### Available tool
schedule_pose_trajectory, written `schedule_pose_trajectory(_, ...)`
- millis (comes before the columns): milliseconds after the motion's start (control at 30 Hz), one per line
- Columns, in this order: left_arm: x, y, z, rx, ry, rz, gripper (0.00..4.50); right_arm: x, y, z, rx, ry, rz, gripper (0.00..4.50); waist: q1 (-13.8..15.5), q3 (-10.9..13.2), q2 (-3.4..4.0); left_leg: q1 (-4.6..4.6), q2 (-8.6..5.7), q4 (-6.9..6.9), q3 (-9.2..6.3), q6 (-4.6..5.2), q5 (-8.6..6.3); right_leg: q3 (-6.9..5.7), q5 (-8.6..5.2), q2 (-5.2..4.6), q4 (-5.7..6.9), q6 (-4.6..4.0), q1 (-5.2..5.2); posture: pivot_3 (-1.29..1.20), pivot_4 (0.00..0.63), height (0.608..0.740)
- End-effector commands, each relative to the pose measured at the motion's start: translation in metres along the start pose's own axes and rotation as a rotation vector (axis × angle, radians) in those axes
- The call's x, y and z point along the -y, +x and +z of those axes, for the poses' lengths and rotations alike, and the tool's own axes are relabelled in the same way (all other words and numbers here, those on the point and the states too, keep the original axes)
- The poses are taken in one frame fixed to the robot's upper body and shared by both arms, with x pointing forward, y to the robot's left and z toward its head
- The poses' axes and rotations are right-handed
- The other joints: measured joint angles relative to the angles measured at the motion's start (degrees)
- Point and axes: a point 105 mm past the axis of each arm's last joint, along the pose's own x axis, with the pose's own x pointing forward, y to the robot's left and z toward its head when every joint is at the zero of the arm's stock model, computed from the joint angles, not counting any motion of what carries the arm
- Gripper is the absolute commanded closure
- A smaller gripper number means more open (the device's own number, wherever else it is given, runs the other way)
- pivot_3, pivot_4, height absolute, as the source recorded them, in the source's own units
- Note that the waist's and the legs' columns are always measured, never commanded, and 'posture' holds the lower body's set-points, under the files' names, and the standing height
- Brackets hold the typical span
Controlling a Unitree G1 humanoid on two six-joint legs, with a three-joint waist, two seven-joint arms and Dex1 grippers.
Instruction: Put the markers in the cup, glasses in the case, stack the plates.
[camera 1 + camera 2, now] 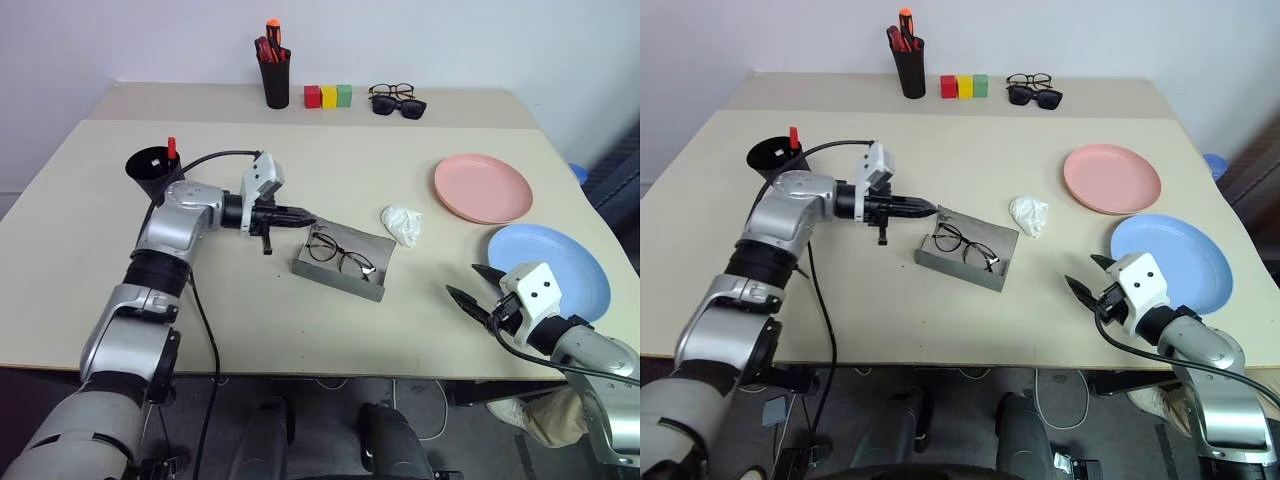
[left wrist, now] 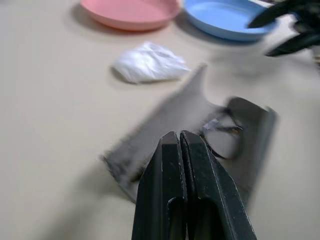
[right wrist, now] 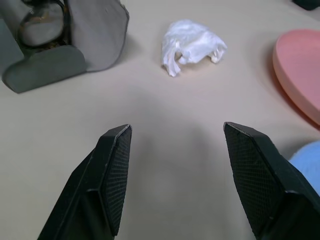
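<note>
Beige table [image 1: 300,330] has your grey case [image 1: 345,262] mid-table, lid up, glasses [image 1: 340,255] inside. Your left gripper [image 1: 308,219] is pinched shut on nothing, tips right at the case's left end. Right gripper [image 1: 472,286] hangs half open and empty just beside the blue plate [image 1: 560,265].

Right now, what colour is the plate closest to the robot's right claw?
Light blue. The plate beside the right claw shows best in the left eye view.
</note>
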Motion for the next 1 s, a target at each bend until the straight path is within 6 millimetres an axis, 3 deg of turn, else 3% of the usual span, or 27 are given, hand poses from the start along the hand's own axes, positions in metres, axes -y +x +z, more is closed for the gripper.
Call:
schedule_pose_trajectory(33,-0.017,0.013,0.019,0.002,0.116,0.096,4.48,0.000,-0.003,0.012,0.042,-0.008,-0.025,1.53,0.0,0.0,0.00,0.00,0.00,0.00,0.00,0.00,0.00,0.00,0.01,0.00,0.00,0.02,0.00,0.00,0.150,0.740)
schedule_pose_trajectory(233,-0.024,0.044,0.015,-0.094,0.203,0.127,4.48,-0.004,-0.006,0.014,0.045,-0.006,-0.043,1.53,-0.1,0.0,-0.01,0.00,-0.02,-0.01,0.02,0.00,0.00,0.00,0.03,0.00,-0.04,0.09,0.00,0.00,0.150,0.740)
schedule_pose_trajectory(433,-0.016,0.058,0.004,-0.193,0.291,0.051,4.48,-0.004,-0.011,0.011,0.043,0.004,-0.066,1.53,-0.1,0.0,-0.02,-0.01,-0.02,-0.02,0.03,0.00,0.00,0.00,0.04,0.00,-0.06,0.12,-0.01,0.00,0.150,0.740)
schedule_pose_trajectory(733,-0.005,0.041,0.002,-0.225,0.211,-0.137,4.48,-0.018,-0.036,0.006,0.034,0.037,0.034,1.53,-0.1,0.0,-0.03,-0.06,-0.02,-0.01,0.02,0.01,-0.01,0.00,0.05,0.00,-0.09,0.12,0.00,0.00,0.150,0.740)
schedule_pose_trajectory(1000,0.012,0.025,-0.010,-0.258,0.147,-0.319,4.48,-0.026,-0.055,0.016,0.086,0.070,0.093,1.53,-0.2,0.0,-0.02,-0.04,-0.01,0.01,0.02,0.02,-0.02,0.00,0.05,0.00,-0.09,0.12,0.01,0.00,0.150,0.740)
